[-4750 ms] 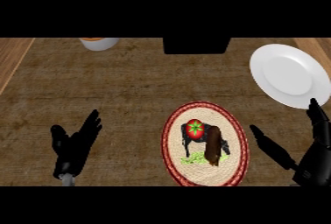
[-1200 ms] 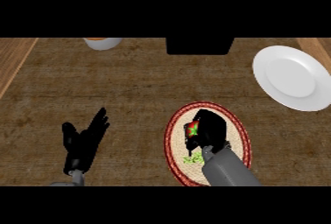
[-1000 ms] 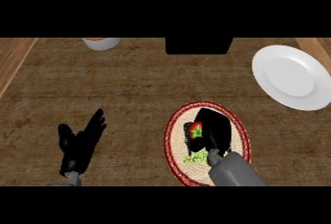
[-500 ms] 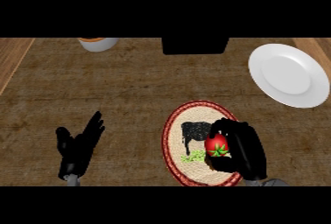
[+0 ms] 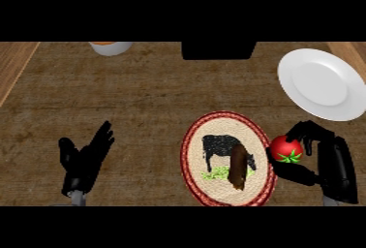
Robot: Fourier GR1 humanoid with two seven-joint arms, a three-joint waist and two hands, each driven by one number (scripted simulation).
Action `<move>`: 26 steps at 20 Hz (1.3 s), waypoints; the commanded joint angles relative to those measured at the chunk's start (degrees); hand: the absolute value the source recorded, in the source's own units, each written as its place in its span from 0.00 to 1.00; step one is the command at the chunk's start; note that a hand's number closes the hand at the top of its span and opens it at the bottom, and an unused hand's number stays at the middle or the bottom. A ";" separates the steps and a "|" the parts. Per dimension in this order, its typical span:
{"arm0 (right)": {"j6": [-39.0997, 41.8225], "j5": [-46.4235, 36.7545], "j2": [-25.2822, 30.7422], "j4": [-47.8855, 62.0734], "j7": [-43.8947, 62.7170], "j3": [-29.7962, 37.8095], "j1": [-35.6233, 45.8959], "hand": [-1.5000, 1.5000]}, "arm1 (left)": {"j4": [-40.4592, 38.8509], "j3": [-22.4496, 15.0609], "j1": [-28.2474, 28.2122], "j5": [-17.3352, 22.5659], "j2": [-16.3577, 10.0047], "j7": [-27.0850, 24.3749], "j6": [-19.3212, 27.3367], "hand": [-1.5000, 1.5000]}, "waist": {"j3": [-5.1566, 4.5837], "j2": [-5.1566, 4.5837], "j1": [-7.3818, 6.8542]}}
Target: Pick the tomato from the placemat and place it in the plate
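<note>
The red tomato (image 5: 286, 148) with its green stem is in my right hand (image 5: 325, 160), whose fingers and thumb curl round it, just off the right rim of the placemat (image 5: 226, 160). That oval placemat has a red border and a picture of a cow. The white plate (image 5: 322, 84) lies at the upper right, beyond the hand. At the lower left, my left hand (image 5: 84, 160) rests open with fingers up.
An orange-and-white bowl (image 5: 112, 46) stands at the top edge left of centre, and a dark block (image 5: 218, 50) sits at the top middle. Lighter wooden strips edge the counter at the left (image 5: 13, 63) and the top right.
My right hand closed round the tomato on the placemat and carried it rightward, off the mat's right rim. The left hand barely moved.
</note>
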State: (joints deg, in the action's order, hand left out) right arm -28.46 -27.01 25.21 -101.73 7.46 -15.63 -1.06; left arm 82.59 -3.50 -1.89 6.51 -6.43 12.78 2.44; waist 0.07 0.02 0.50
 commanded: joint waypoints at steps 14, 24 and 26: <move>3.30 21.27 3.92 54.34 -36.66 30.32 25.71 1.00 | -1.21 0.14 2.87 -0.38 0.04 0.52 -1.48 0.50 | 0.09 -0.61 -2.27; 7.49 21.85 12.59 79.36 -48.48 37.01 39.19 1.00 | 0.47 -2.40 1.57 -2.46 1.74 0.16 -0.31 0.50 | 0.32 -1.47 -4.48; 7.29 20.68 13.13 82.57 -46.59 36.42 43.43 1.00 | -0.70 -2.45 5.08 -1.87 2.46 1.82 -0.63 0.50 | 0.29 -1.64 -4.51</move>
State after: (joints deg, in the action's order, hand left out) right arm -22.72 -6.17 35.86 -25.69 -37.41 19.49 37.82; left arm 81.92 -5.24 1.60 4.98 -4.67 13.61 1.63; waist 0.32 -1.37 -3.67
